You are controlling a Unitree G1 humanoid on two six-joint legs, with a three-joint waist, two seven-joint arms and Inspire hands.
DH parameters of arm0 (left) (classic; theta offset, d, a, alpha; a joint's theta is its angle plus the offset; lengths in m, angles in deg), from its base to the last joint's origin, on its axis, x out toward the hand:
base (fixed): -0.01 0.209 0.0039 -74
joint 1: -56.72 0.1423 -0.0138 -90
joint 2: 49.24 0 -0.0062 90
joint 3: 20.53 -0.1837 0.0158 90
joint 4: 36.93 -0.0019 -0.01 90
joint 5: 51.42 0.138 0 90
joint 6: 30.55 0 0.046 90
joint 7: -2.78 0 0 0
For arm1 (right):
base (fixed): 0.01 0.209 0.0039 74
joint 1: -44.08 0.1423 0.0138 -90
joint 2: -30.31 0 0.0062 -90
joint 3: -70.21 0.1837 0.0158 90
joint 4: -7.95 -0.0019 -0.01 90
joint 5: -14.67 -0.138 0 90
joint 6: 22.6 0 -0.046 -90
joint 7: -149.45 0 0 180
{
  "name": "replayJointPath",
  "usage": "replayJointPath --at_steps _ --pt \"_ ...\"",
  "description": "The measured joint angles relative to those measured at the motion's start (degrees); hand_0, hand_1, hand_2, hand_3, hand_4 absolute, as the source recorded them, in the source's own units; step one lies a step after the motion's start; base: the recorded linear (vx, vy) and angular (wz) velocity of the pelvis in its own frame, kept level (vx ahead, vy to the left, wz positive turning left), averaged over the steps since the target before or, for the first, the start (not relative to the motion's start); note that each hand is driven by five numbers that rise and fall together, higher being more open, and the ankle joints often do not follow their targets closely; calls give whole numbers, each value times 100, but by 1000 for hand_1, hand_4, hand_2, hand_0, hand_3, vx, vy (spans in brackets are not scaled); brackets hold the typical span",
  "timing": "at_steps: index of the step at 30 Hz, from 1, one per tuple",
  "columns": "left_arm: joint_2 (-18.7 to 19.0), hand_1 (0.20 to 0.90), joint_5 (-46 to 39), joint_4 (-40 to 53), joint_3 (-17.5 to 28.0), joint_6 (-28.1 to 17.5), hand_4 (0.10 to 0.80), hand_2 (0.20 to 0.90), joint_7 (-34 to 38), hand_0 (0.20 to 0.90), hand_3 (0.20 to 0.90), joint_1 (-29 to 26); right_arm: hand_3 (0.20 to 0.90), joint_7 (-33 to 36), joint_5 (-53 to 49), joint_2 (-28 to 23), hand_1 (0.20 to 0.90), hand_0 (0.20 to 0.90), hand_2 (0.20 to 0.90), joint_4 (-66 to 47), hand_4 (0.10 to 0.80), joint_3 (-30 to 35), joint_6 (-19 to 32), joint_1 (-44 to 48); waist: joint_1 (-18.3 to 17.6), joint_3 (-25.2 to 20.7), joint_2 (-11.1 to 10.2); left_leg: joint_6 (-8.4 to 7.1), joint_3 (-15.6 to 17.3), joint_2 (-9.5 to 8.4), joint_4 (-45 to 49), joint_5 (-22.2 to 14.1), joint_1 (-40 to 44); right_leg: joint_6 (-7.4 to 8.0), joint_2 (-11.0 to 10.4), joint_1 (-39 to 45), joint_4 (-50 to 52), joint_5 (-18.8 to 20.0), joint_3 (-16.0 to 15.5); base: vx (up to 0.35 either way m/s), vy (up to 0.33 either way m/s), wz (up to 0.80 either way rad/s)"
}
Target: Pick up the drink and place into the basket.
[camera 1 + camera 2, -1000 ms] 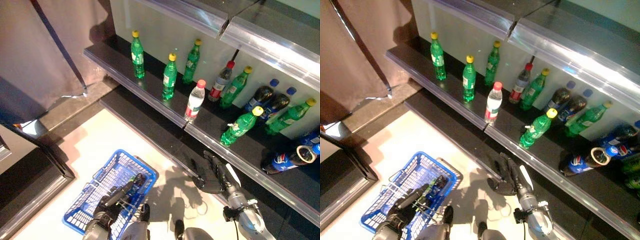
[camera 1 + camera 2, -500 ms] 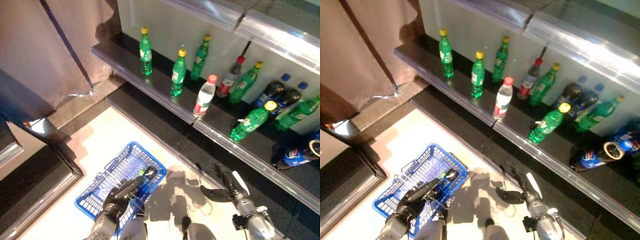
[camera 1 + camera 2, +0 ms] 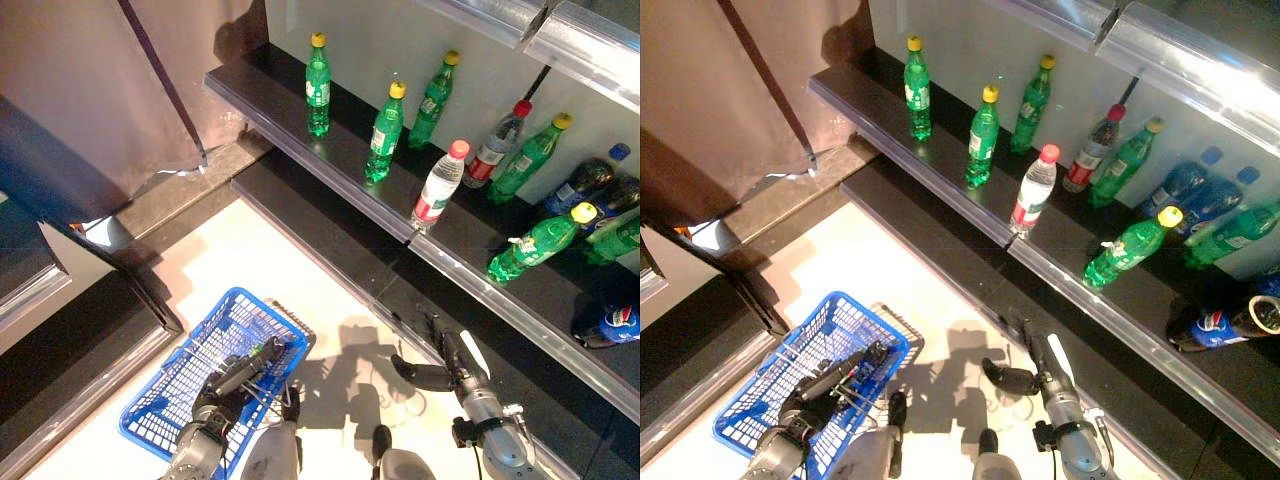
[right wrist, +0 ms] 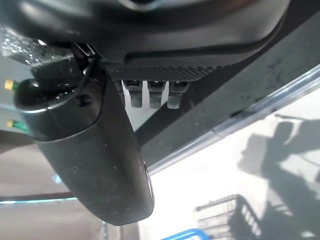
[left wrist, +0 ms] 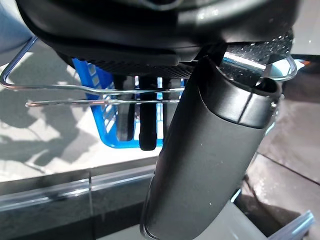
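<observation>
Several drinks stand on the dark shelf [image 3: 283, 122]: green bottles with yellow caps [image 3: 383, 133], a clear water bottle with a pink cap [image 3: 436, 187] at the shelf's front edge, and a second water bottle with a red cap [image 3: 499, 142]. Another green bottle [image 3: 540, 243] stands near the front edge. A blue basket [image 3: 272, 316] sits low on the pale floor. My left hand [image 3: 228, 383] is over it, curled round the wire handle [image 5: 100, 102]. To the right, below the shelf, my right hand [image 3: 445, 372] is open and holds nothing.
A black lower ledge [image 3: 320, 235] runs under the shelf between the bottles and the floor. Dark bottles with blue caps [image 3: 585, 178] stand at the far right. A brown curtain [image 3: 100, 100] hangs on the left, above a dark step [image 3: 70, 370].
The whole picture has shifted, so the camera has moved. My right hand has turned from flat and spread to edge-on with the thumb out. The left hand keeps hold of the basket handle.
</observation>
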Motion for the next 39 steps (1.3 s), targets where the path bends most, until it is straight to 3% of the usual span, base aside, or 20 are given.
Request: replayJointPath --at_steps 5,10,21,31,39 --pt "111 300 5 155 -189 57 100 300 14 300 200 1 900 67 -5 -332 900 900 900 -1046 800 19 329 156 86 35 -54 -15 9 21 0 -9 39 -17 30 170 -261 141 1 61 -18 -1" --pt "122 300 6 198 -358 213 100 300 19 300 200 -35 900 478 -18 -380 900 900 900 -1608 800 301 487 993 118 32 -91 -49 11 28 -32 -33 140 -19 20 259 -260 143 8 65 -7 0" --pt "87 300 200 167 -445 429 100 300 18 300 200 -176 900 1419 -176 -331 900 900 900 -1242 800 697 145 2130 199 1 -57 -44 2 28 -117 9 280 -34 45 364 -258 140 -19 68 -15 0" --pt "32 300 193 -62 -480 502 100 300 -3 300 200 -675 900 2299 -146 -246 900 900 900 -34 800 644 -78 3073 442 16 251 -128 -306 91 20 107 -243 -92 146 44 -260 204 -287 -117 -48 15" --pt "24 300 184 -158 -686 506 100 300 -13 300 200 -1361 900 2807 -92 -247 900 900 900 312 800 635 -68 3695 569 533 611 -60 -346 95 4 297 -777 -75 168 -481 -261 334 -293 -137 -32 1"
